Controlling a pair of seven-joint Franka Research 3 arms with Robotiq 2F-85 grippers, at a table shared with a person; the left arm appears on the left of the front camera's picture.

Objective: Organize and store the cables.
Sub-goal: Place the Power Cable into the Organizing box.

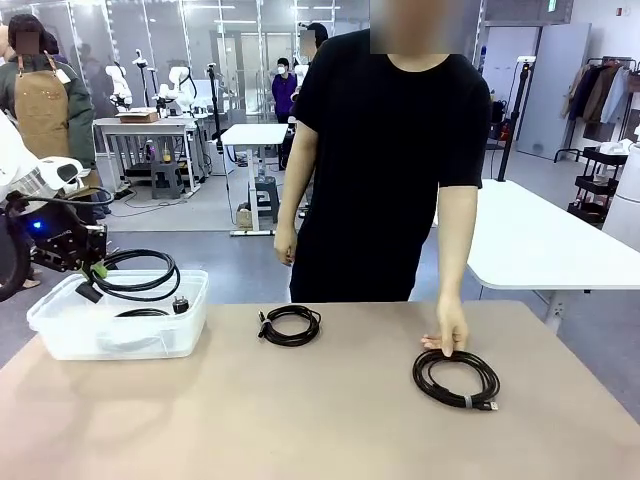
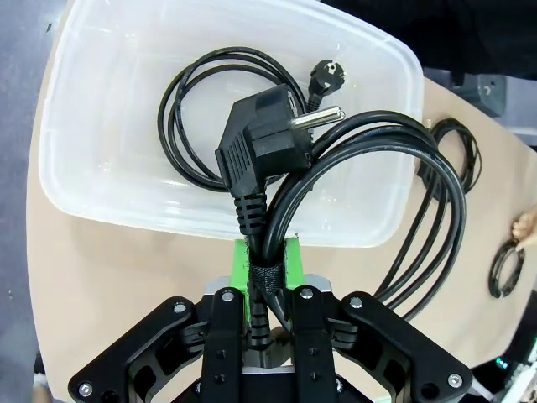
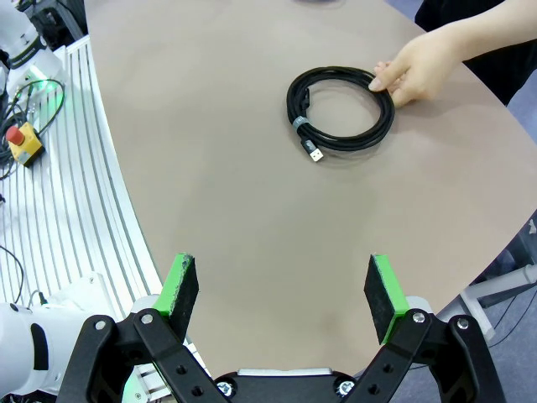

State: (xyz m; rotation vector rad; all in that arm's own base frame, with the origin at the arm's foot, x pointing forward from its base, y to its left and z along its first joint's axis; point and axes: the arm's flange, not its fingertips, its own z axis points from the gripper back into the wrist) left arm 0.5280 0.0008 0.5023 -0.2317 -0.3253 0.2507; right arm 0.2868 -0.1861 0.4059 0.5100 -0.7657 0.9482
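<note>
My left gripper point(image 1: 95, 270) point(image 2: 267, 273) is shut on the strapped part of a coiled black power cable point(image 1: 140, 275) point(image 2: 436, 201). The coil and its large plug point(image 2: 268, 134) hang over a clear plastic bin point(image 1: 60, 340) point(image 2: 92, 193). Another coiled cable point(image 1: 143, 313) point(image 2: 197, 126) lies inside the bin. A small coil point(image 1: 291, 325) point(image 2: 457, 147) rests mid-table. At the right lies a larger coil point(image 1: 456, 378) point(image 3: 340, 109), with the person's hand point(image 1: 447, 340) point(image 3: 419, 67) touching its rim. My right gripper point(image 3: 285, 290) hovers open above the table's near edge, with nothing between its pads.
The person stands at the far side of the tan table point(image 1: 330, 420). In the right wrist view, a red emergency button point(image 3: 23, 143) and loose wires lie on a white slatted platform beside the table.
</note>
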